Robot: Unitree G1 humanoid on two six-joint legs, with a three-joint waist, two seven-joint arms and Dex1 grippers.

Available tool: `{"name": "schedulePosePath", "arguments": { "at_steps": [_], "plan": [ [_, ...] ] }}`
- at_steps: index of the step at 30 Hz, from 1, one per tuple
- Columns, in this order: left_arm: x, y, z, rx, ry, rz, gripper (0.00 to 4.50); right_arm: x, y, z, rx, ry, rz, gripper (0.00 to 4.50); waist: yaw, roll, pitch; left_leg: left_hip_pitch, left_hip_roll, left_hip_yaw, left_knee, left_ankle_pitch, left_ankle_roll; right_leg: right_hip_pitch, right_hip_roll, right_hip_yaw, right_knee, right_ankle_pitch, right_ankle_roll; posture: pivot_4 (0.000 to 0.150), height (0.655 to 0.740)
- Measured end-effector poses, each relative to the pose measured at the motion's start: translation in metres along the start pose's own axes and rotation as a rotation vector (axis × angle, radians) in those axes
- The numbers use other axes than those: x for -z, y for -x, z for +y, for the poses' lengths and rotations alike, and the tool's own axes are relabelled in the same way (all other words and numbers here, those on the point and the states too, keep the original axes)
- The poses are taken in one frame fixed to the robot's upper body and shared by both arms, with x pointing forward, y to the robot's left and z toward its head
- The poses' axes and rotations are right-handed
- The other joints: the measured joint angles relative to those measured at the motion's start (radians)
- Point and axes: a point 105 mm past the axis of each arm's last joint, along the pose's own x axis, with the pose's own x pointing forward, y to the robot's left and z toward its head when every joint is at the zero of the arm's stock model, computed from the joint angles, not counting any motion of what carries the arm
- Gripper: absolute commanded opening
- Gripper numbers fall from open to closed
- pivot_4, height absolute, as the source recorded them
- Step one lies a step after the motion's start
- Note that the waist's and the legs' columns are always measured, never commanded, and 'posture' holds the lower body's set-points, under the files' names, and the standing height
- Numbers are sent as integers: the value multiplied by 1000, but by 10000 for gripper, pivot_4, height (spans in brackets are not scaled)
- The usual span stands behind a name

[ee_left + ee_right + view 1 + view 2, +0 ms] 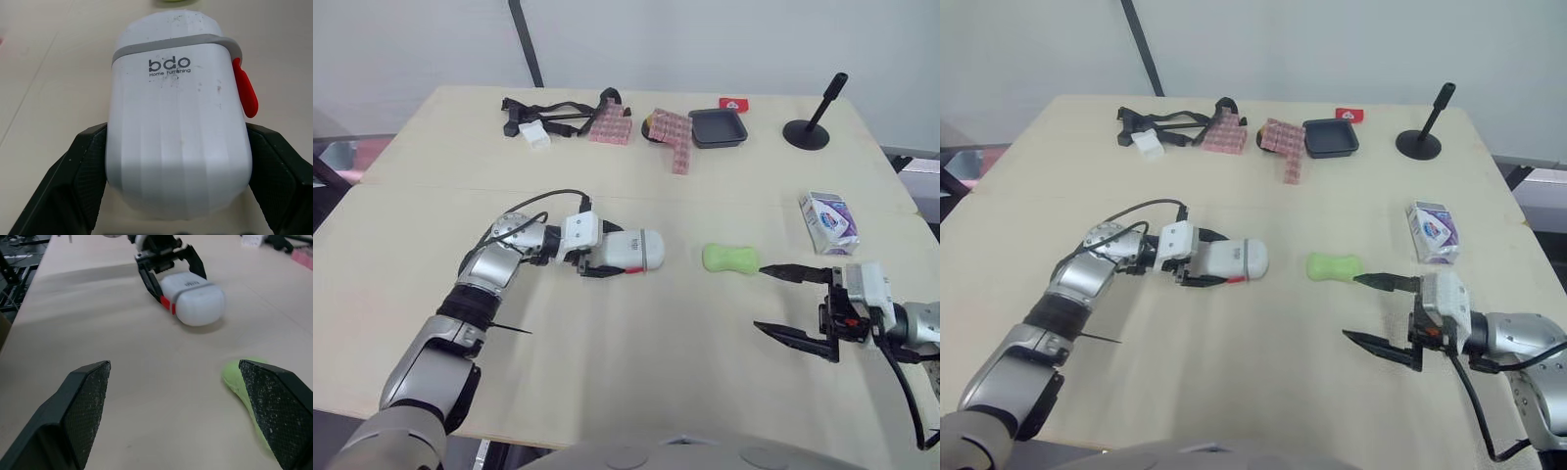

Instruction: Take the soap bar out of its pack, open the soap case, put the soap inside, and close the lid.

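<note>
The right gripper [760, 299] is released and holds nothing, its jaws spread wide over bare table. The soap bar [730, 258], already out of its pack, lies flat just beyond the farther fingertip. The tip appears to touch the bar's end, but contact cannot be confirmed. The bar is outside the jaw gap, so a grasp requires advancing over it. The left gripper [599, 257] is clenched on the soap case [631, 252], lid shut, probably to steady it for opening. The bar lies just off the case's lid end. The soap pack [829, 221] lies beyond the right gripper, clear of the work.
</note>
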Motion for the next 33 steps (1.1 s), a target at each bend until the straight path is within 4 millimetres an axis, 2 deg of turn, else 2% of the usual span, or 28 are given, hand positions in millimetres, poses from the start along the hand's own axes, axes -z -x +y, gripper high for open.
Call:
{"name": "schedulePosePath", "arguments": {
  "at_steps": [3,7,15,17,24,33],
  "plan": [
    [-16,1,-8,-15,-74,-89,34739,-21,-8,-7,18,-192,-7,45000,-1,0,0,2,0,0,-1,0,0,0,0,1,0,0,0,1500,7400],
    [-38,0,-21,-35,-181,-180,34739,-44,-21,-6,-1,-379,47,45000,7,0,0,2,0,-1,-1,0,0,1,1,0,-2,0,0,1500,7400],
    [-63,-5,-29,-117,-320,-260,34739,-55,-50,1,2,-651,73,45000,28,0,0,1,0,0,-1,1,-3,0,1,0,-3,0,1,1500,7400],
    [-64,-6,-28,-134,-323,-261,34739,-58,-57,4,-5,-686,71,45000,29,0,0,1,0,0,-1,3,-6,0,1,0,-4,3,5,1500,7400],
    [-71,-12,-31,-153,-351,-272,34739,-57,-70,11,-7,-754,106,45000,30,0,0,-3,0,0,-2,3,-10,1,1,0,-5,3,6,1500,7400],
    [-73,-13,-34,-147,-370,-284,34739,-60,-77,12,-16,-787,80,45000,29,0,0,-5,-2,0,-3,3,-13,1,2,0,-6,3,6,1500,7400]
  ]
}}
